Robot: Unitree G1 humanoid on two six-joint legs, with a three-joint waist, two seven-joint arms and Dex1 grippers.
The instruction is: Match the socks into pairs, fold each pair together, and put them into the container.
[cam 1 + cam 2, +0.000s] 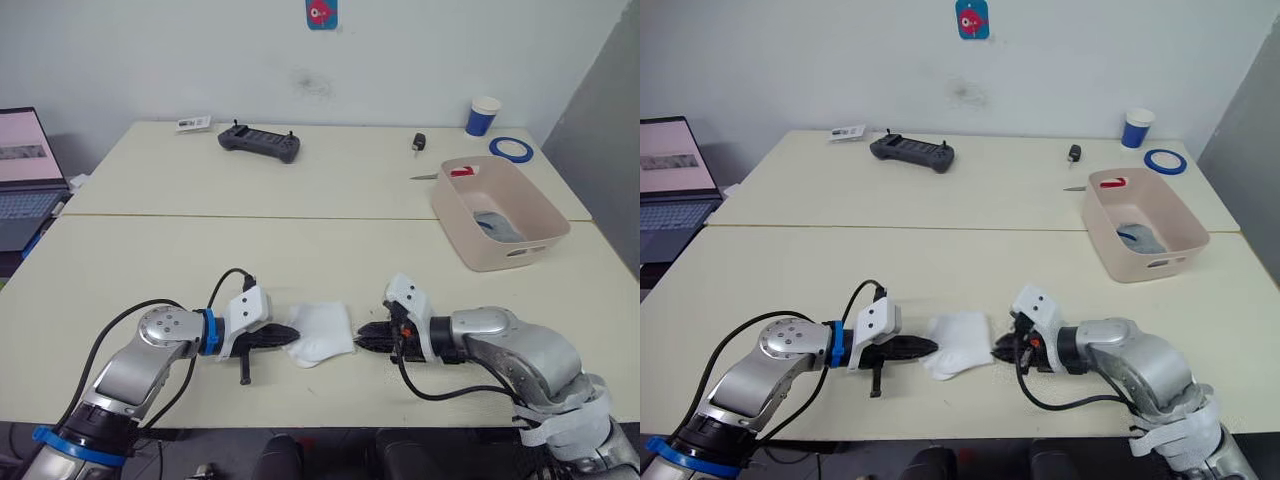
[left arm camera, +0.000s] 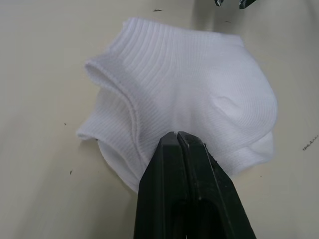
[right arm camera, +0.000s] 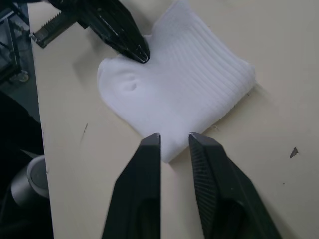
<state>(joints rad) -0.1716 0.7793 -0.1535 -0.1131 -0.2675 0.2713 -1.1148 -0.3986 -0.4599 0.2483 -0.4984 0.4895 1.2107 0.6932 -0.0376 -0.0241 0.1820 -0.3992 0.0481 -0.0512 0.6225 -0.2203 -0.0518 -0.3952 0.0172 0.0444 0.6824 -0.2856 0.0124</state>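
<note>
Near the table's front edge, the left gripper (image 2: 175, 144) rested shut on the stacked white pair (image 1: 322, 333), the right gripper (image 3: 174, 139) waited slightly open beside it, and the bin (image 1: 455, 222) already held grey socks (image 1: 497, 226), so white seemed left.

Silver arms, blue rings, white wrist housings, black cables, black fingers.

white ribbed socks (image 1: 322, 334), pale pink container (image 1: 458, 215)
</note>
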